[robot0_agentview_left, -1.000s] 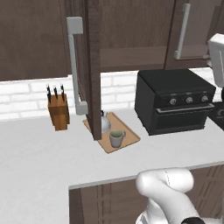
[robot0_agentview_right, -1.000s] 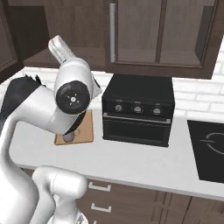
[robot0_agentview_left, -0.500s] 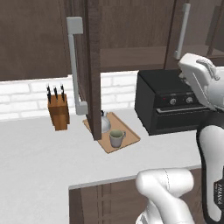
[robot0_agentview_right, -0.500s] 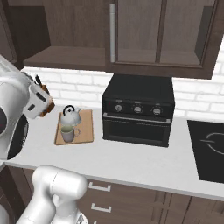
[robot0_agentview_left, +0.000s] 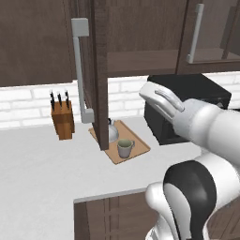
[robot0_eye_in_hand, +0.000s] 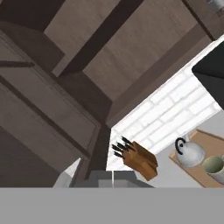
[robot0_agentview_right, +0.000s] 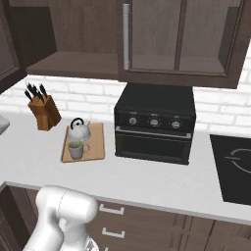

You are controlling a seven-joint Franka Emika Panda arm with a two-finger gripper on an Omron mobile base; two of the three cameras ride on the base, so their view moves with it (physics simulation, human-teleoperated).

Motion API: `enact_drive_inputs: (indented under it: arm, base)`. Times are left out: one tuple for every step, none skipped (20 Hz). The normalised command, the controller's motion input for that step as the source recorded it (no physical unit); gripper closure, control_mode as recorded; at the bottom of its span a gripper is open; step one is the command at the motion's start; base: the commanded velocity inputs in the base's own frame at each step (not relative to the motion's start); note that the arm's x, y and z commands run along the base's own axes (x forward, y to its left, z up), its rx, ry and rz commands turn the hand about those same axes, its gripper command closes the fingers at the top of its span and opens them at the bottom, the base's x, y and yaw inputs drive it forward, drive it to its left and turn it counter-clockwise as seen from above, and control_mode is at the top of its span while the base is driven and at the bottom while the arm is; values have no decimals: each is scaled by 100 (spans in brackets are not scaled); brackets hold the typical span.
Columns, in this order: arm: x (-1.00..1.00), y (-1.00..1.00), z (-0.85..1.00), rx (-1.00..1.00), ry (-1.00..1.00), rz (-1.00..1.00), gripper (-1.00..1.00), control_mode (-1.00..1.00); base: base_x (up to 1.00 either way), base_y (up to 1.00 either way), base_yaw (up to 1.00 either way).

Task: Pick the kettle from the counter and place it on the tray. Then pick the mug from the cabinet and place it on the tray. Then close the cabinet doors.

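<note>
The kettle and mug both sit on the tray, on the counter below and right of the fingers. The fingers are shut, gripping nothing. The open cabinet door stands near them; push flat on its panel, sweeping steadily, clear of the knife block.

Tray lies on counter, mug standing on it, kettle just behind, partly hidden by open cabinet door. Grey bar handle on that door. Knife block left by brick wall. Black oven right, behind white arm.
</note>
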Motion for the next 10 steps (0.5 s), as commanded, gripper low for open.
enact_drive_inputs:
  arm:
    - [-7,94,-13,-1,7,-4,100,-100]
    - [-3,86,-17,0,2,-6,100,-100]
    - [0,73,-20,0,0,-9,100,-100]
    - [0,59,-22,0,0,-10,100,-100]
    - [0,47,-23,0,0,-11,100,-100]
    - [0,34,-18,0,0,-11,100,-100]
    - [0,24,-14,0,-3,-11,100,-100]
    - [0,25,-14,0,-7,-12,100,-100]
    - [0,20,-8,0,-10,-12,100,-100]
    - [0,20,-7,0,-10,-13,100,-100]
  base:
    - [0,0,0]
    - [0,0,0]
    - [0,0,0]
    - [0,0,0]
    - [0,0,0]
    - [0,0,0]
    - [0,0,0]
    - [0,0,0]
    - [0,0,0]
    - [0,0,0]
